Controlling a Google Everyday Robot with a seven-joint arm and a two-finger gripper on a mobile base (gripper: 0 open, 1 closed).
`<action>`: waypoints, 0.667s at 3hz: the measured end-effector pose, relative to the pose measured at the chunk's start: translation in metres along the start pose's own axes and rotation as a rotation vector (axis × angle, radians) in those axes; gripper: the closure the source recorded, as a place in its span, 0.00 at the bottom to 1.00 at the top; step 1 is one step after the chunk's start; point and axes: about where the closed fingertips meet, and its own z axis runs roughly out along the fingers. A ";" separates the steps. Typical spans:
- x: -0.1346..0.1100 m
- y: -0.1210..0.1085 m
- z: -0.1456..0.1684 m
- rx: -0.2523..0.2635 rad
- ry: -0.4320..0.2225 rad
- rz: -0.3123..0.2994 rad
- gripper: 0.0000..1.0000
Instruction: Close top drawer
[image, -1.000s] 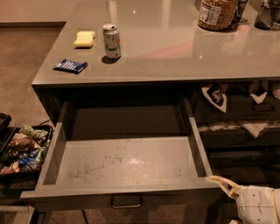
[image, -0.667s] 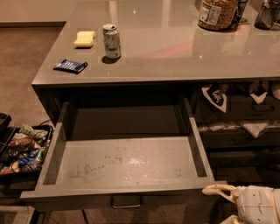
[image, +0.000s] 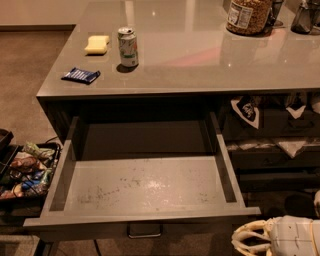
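Compared with a second ago, the pale cream robot hand (image: 246, 239) stands further left and lower, now just below the front right corner of the wide grey top drawer (image: 145, 186). Only part of the hand shows, because the bottom edge cuts it off; its fingers are nearly pressed together, but I cannot tell whether it touches the drawer. The drawer is pulled far out under the grey worktop (image: 210, 60), its speckled floor bare, and its small metal pull handle (image: 144, 231) is in plain view on the front. On the worktop stand a silver drink can (image: 128, 46), a yellow sponge (image: 97, 44) and a flat blue packet (image: 80, 75). At the top edge a brown jar (image: 248, 16) is cut off.
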 end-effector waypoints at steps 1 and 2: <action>0.007 0.011 0.009 0.054 0.008 -0.017 1.00; 0.016 0.012 0.027 0.101 0.029 -0.068 1.00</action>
